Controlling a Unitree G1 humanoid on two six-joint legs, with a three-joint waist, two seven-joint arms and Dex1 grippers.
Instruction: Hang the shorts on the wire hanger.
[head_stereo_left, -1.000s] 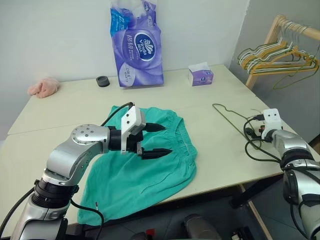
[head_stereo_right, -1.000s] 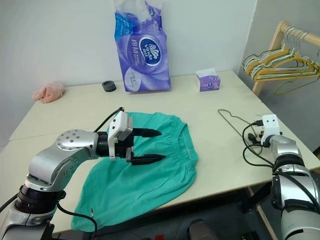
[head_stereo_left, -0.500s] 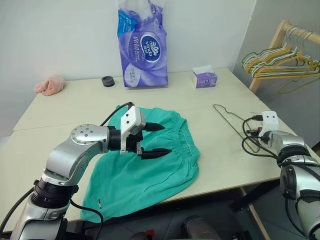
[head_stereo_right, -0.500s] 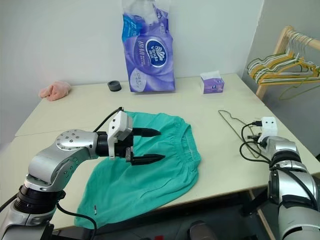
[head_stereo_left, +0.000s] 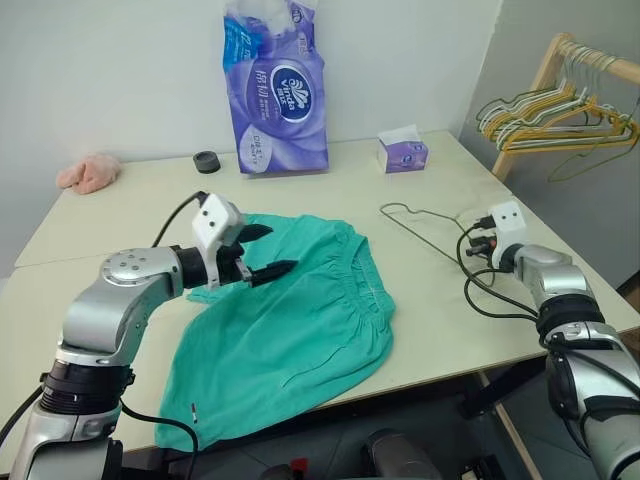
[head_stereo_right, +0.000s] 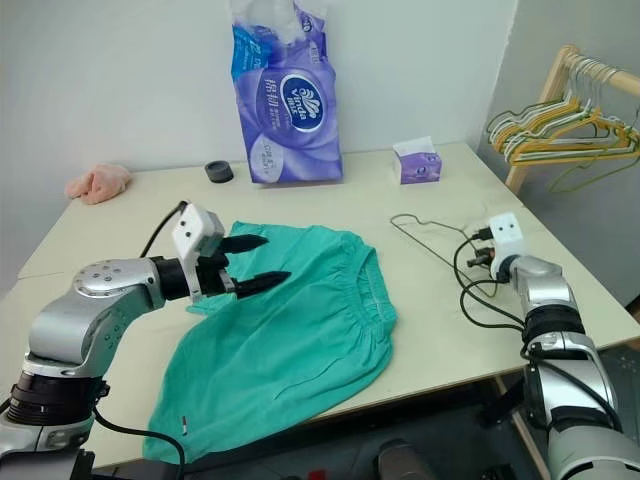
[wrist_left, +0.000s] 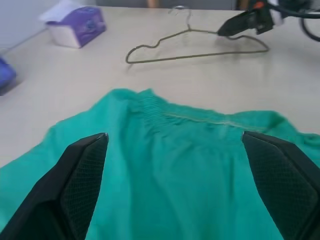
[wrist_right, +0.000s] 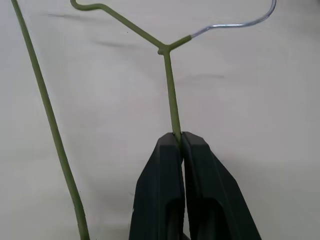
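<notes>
The right gripper was clamped on one arm of the hanger, right of the shorts lying flat on the table. The left gripper hung wide above them. Risk: thin wire twisting or slipping from the pinch.

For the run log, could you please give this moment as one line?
right gripper: shut on wire hanger | left gripper: open above shorts | shorts: flat on table, not hung
</notes>
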